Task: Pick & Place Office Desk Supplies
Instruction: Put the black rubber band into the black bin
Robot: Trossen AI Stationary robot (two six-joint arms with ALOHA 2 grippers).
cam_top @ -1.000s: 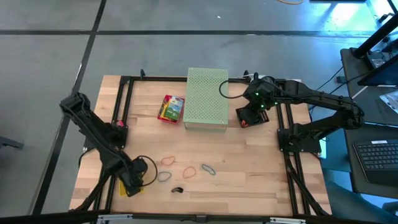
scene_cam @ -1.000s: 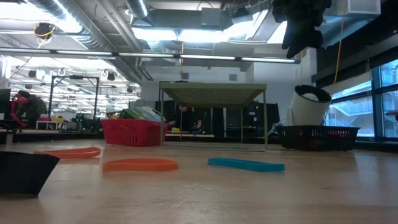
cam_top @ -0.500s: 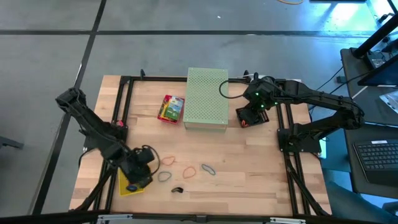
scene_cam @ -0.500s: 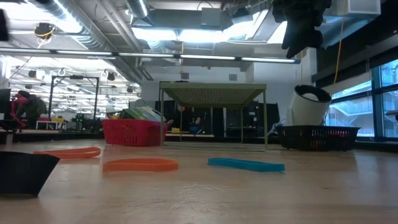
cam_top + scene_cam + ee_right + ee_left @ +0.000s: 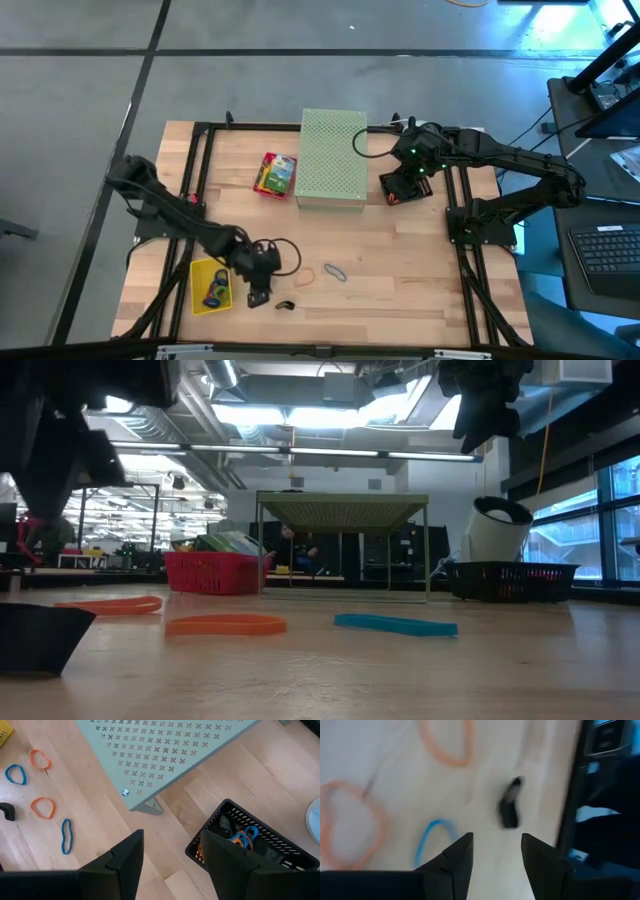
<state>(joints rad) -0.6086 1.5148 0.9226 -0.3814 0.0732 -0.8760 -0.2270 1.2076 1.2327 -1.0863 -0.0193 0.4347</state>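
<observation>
Hovering low over near-left tabletop (image 5: 400, 270), left tool (image 5: 258, 294) parted, empty, beside black clip (image 5: 285, 305); right tool (image 5: 398, 192) parted, above black basket (image 5: 250, 845).

Even overhead lighting, faint shadows on the tabletop (image 5: 400, 250); low view glare from ceiling lights at 12 o'clock, foreground soft; left wrist view motion-blurred; right wrist view sharp.

Bench count: orange loops (image 5: 42, 807) ×2; blue loops (image 5: 66, 836) ×2; black clip (image 5: 6, 811) ×1; yellow-and-green card boxes (image 5: 275, 174) ×2; perforated box (image 5: 332, 158) ×1; black basket (image 5: 250, 845) ×1.
</observation>
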